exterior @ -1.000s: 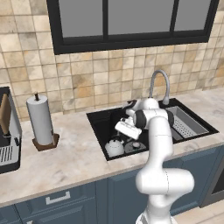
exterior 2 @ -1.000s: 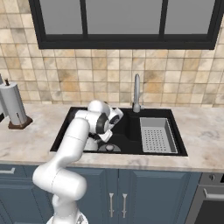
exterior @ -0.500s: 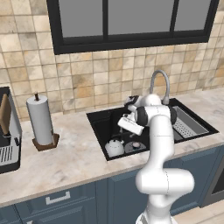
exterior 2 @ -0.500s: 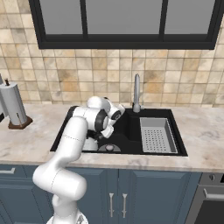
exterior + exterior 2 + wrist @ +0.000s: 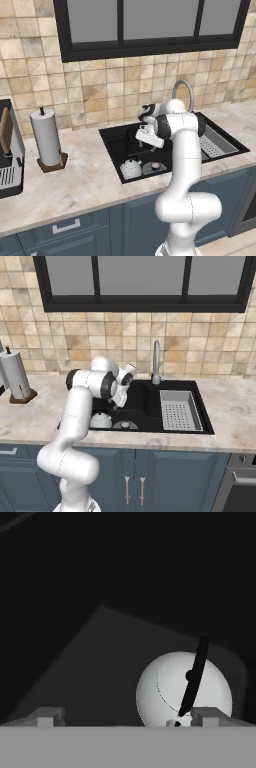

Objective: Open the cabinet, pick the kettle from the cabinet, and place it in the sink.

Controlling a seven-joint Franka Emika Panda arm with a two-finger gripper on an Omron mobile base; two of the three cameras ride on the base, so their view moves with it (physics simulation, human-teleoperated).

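Note:
The whitish-grey kettle (image 5: pixel 131 169) (image 5: pixel 101 420) stands upright on the floor of the black sink (image 5: pixel 119 144) (image 5: pixel 145 399), at its left end beside the round drain (image 5: pixel 154 166). My gripper (image 5: pixel 143 141) (image 5: pixel 118 403) hangs open just above the basin, up and to the right of the kettle, holding nothing. In the hand view the kettle (image 5: pixel 182 694) with its dark arched handle lies low beside the right fingertip (image 5: pixel 207 714), and it sits partly between the jaws (image 5: pixel 127 717), with bare sink floor in the rest of the gap. The cabinet is in view below the counter.
The chrome gooseneck faucet (image 5: pixel 182 92) (image 5: pixel 156 361) rises behind the sink. A grey strainer tray (image 5: pixel 215 142) (image 5: pixel 177 408) fills the sink's right half. A paper towel roll (image 5: pixel 46 137) and a coffee machine (image 5: pixel 7 150) stand on the counter at left. A dark-framed window runs above.
The hand has lifted up and away from the kettle, which stays put on the sink floor. The jaws remain open.

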